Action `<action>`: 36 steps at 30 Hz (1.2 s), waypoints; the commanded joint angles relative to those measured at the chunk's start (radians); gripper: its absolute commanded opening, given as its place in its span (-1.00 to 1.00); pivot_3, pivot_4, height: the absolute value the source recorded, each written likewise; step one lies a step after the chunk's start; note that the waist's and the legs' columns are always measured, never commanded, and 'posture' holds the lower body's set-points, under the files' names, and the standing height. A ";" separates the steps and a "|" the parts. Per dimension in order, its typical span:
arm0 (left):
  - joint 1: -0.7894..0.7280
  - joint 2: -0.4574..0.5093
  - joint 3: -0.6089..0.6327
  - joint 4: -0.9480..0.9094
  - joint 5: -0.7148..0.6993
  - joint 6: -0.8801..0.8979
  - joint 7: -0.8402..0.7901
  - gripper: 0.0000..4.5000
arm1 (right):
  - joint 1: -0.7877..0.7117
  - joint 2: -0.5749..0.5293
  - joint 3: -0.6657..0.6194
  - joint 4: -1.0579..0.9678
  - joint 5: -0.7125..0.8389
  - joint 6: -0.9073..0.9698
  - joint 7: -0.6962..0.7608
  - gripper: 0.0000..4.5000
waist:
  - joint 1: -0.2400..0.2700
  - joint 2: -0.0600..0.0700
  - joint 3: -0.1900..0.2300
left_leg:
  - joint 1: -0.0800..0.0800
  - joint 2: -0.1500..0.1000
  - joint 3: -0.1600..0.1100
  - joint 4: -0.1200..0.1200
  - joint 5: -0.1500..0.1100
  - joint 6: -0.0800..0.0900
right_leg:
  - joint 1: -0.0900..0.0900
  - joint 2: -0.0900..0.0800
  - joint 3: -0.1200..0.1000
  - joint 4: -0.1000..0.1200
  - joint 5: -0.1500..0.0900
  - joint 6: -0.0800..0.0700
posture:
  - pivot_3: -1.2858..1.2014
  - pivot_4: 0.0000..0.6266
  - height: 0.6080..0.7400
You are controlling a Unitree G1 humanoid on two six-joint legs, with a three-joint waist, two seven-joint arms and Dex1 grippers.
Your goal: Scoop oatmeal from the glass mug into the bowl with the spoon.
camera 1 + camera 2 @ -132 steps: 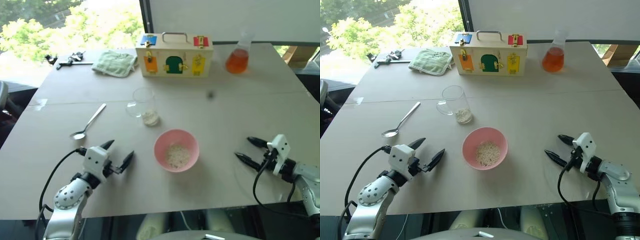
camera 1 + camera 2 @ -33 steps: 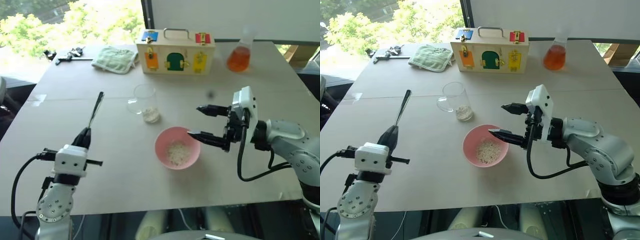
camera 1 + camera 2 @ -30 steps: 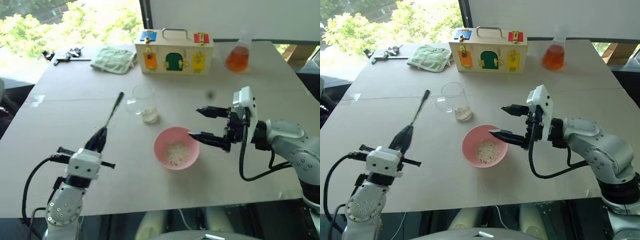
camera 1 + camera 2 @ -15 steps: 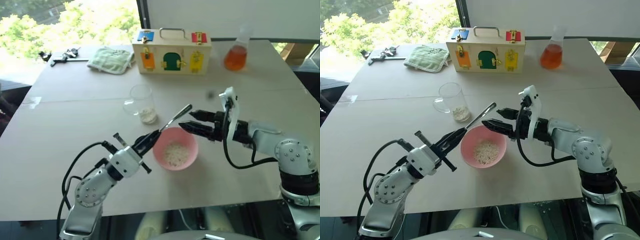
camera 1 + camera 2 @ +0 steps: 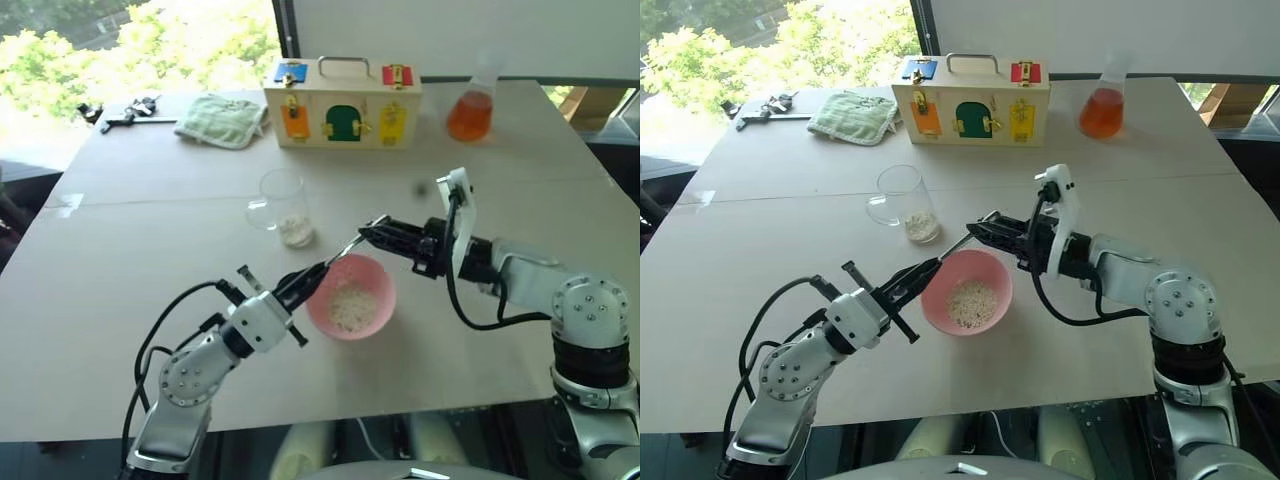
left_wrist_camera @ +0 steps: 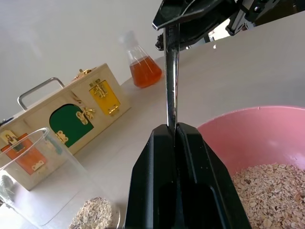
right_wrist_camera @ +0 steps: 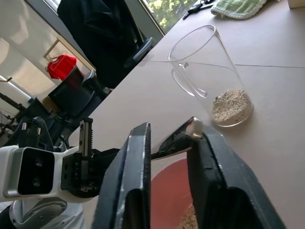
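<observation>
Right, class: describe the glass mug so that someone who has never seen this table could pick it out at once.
Start at the wooden box with coloured doors at the far edge of the table. Come nearer from it to the pink bowl; the glass mug stands just beyond the bowl, to its left. It is the clear handled cup with oatmeal at its bottom, unlike the flask of orange liquid.

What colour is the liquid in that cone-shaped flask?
Orange; the flask shows best in the left wrist view.
</observation>
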 commanded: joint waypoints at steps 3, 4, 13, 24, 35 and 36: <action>-0.015 -0.014 -0.008 -0.021 0.005 -0.010 0.019 -1.00 | -0.028 0.003 -0.016 -0.020 0.020 -0.032 -0.028 -0.96 | -0.005 0.000 0.000 | 0.000 0.000 0.000 0.001 0.000 0.000 | 0.000 0.000 0.000 0.000 0.000 0.000 | 0.03 -0.52 1.00; -0.015 -0.014 -0.010 -0.022 0.003 -0.007 0.019 -1.00 | -0.030 0.007 -0.016 -0.018 0.024 -0.035 -0.033 -0.96 | -0.006 0.000 0.000 | 0.000 0.000 0.000 0.001 0.000 0.000 | 0.000 0.000 0.000 0.000 0.000 0.000 | 0.03 -0.52 1.00; -0.020 -0.003 -0.011 -0.015 -0.044 0.023 -0.006 -0.24 | -0.059 0.019 -0.027 0.023 0.054 -0.047 -0.083 -1.00 | -0.020 0.000 0.000 | 0.000 0.000 0.000 0.002 0.000 0.000 | 0.000 0.000 0.000 0.001 0.000 0.000 | 0.03 -0.52 1.00; 0.002 0.004 0.201 -0.038 0.088 -0.130 0.150 0.76 | -0.126 -0.096 -0.144 0.151 0.097 -0.044 -0.085 -1.00 | -0.020 0.000 0.000 | 0.000 0.000 0.000 0.002 0.000 0.000 | 0.000 0.000 0.000 0.001 0.000 0.000 | 0.03 -0.52 1.00; -0.002 -0.055 0.433 0.129 0.022 0.115 0.314 0.76 | -0.225 -0.193 -0.197 0.252 0.065 -0.049 -0.064 -1.00 | -0.021 0.001 0.000 | 0.000 0.001 0.001 0.002 0.000 0.000 | 0.000 0.001 0.000 0.002 0.000 0.000 | 0.03 -0.52 1.00; -0.024 -0.052 0.422 0.155 0.018 0.164 0.311 0.76 | -0.240 -0.193 -0.197 0.260 0.055 -0.054 -0.066 -1.00 | -0.020 0.001 0.000 | 0.000 0.001 0.000 0.002 0.000 0.000 | 0.000 0.001 0.000 0.002 0.000 0.000 | 0.03 -0.52 1.00</action>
